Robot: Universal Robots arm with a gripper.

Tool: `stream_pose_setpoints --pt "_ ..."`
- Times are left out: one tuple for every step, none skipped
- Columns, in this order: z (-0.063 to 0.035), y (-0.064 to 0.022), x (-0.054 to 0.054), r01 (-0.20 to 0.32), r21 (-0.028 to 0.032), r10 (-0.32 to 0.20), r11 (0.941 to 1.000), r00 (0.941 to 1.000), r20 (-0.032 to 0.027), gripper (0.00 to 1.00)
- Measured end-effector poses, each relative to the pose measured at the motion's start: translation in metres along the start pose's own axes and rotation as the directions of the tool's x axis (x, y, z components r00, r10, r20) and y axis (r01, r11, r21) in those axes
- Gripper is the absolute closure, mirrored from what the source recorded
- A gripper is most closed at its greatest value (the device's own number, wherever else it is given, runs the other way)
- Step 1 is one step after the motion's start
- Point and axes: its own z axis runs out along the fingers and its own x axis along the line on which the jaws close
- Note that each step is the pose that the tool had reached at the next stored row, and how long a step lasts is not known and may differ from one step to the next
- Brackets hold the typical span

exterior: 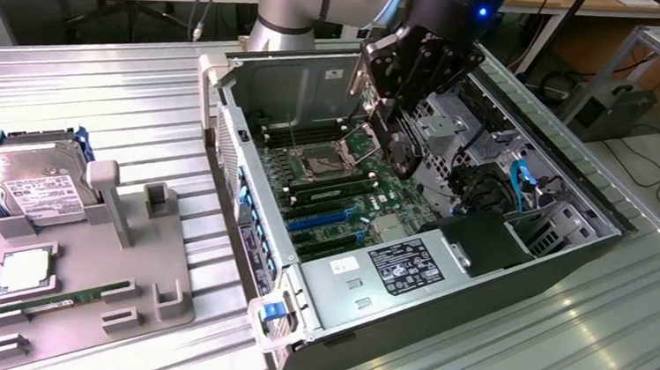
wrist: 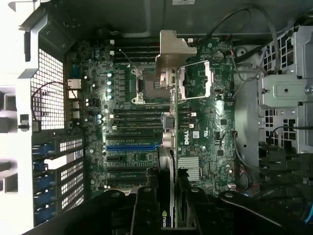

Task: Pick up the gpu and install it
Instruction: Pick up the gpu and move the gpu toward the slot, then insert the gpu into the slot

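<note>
The case (exterior: 268, 101) lies open on top, and the gpu (wrist: 167, 220) clamped in the gripper (wrist: 168, 196) hangs inside that gap. The blue slots (exterior: 317, 222) lie uncovered. A drive cage (exterior: 471, 125) and cables (exterior: 518, 178) crowd the exterior view's right side.

High and off to one side, the exterior camera slants down over the table (exterior: 102, 87) and the open computer case (exterior: 279, 84). The wrist camera's in close, staring straight down past the gripper (wrist: 168, 205). Both views catch the motherboard (exterior: 391, 194).
</note>
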Motion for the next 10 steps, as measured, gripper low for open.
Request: stream_pose_setpoints --pt "0.0008 0.0002 -0.0005 0.0 0.0 0.0 1.0 1.0 -0.0013 0.74" --pt "0.0008 0.0002 -0.0005 0.0 0.0 0.0 1.0 1.0 -0.0019 0.74" --pt "0.0008 0.0002 -0.0005 0.0 0.0001 0.0 1.0 1.0 -0.002 0.74" --pt "0.0008 0.0002 -0.0005 0.0 0.0001 0.0 1.0 1.0 -0.002 0.74" --pt "0.0008 0.0002 -0.0005 0.0 0.0001 0.0 1.0 1.0 -0.002 0.74" --pt "0.0008 0.0002 -0.0005 0.0 0.0001 0.0 1.0 1.0 -0.002 0.74" --pt "0.0008 0.0002 -0.0005 0.0 0.0001 0.0 1.0 1.0 -0.002 0.74" --pt "0.0008 0.0002 -0.0005 0.0 0.0001 0.0 1.0 1.0 -0.002 0.74" --pt "0.0008 0.0002 -0.0005 0.0 0.0001 0.0 1.0 1.0 -0.002 0.74" --pt "0.0008 0.0002 -0.0005 0.0 0.0001 0.0 1.0 1.0 -0.002 0.74"
